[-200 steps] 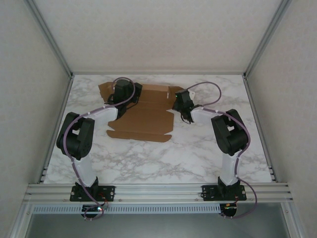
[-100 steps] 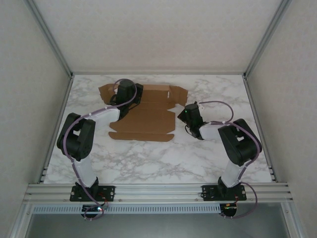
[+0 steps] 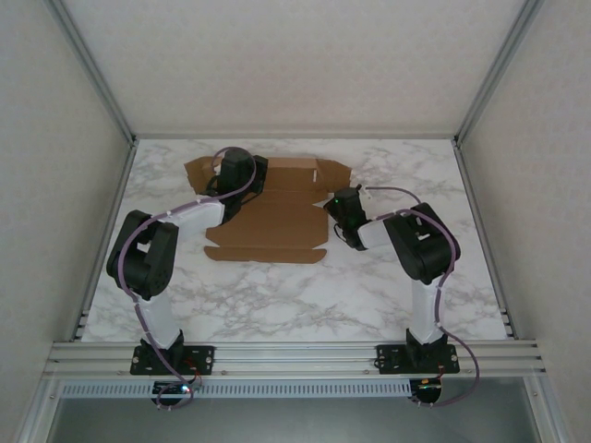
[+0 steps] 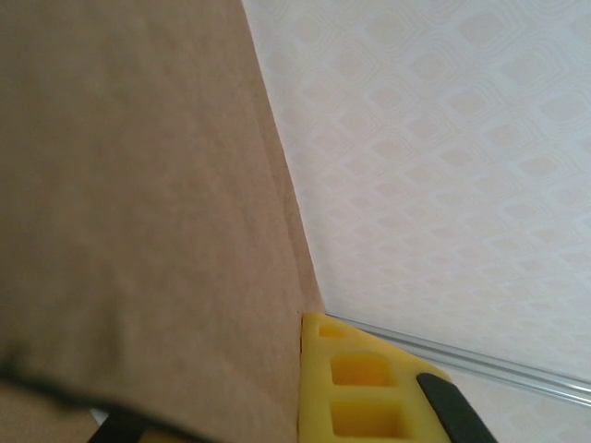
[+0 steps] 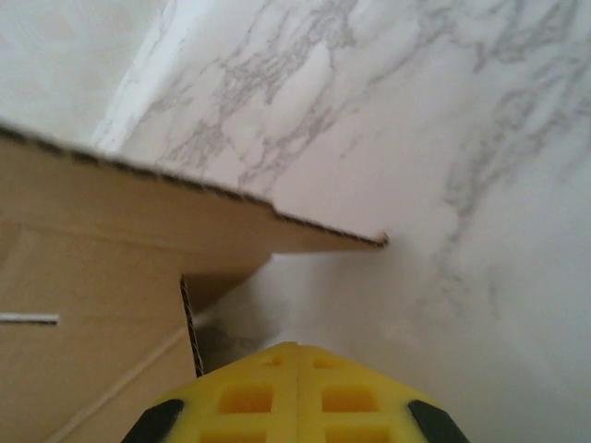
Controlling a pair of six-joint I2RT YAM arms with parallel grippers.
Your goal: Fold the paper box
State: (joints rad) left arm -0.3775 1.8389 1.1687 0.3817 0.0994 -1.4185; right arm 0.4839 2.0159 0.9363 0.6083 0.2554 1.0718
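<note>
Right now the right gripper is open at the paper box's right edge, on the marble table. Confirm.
Not open: the right wrist view shows the right gripper shut, fingers together. It is at the right edge of the paper box, on the marble table.

Overhead view from behind; wrist close-ups (shared: paper box [image 3: 268, 226]).

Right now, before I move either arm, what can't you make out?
Left wrist view: paper box close, blurred; which flap, and whether the left gripper pinches it, unclear.
Top view: left arm hides part of the box.
Right wrist view: box cut off at left edge; whether the right gripper touches it unclear.
</note>
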